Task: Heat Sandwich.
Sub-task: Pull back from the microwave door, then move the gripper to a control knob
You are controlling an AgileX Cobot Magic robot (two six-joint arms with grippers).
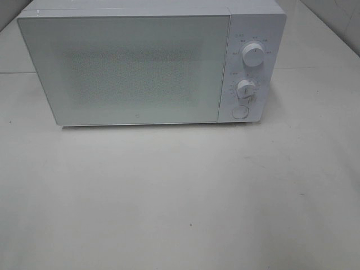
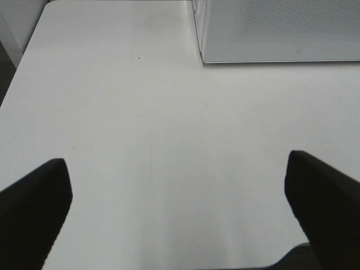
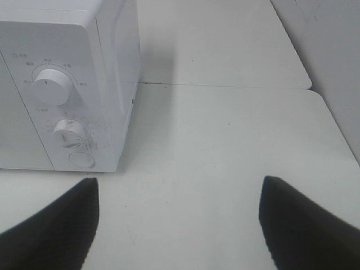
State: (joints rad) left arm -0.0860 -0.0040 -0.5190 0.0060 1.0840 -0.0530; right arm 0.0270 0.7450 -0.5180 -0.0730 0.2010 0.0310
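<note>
Left wrist view: the left hand (image 2: 177,160) hangs over the white counter (image 2: 140,101), its black fingers (image 2: 34,208) wide apart, gripping nothing. The right hand (image 3: 180,181) is spread the same way, near the dial side of the microwave (image 1: 135,67). Farther back the white microwave stands door shut, with two dials (image 1: 254,54) above a round button (image 1: 240,112). The sandwich is out of sight in every view.

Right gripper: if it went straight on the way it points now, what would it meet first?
Probably only the table. The open right gripper points along bare top beside the microwave, whose knob end stands off that line. Depth is unclear.
</note>
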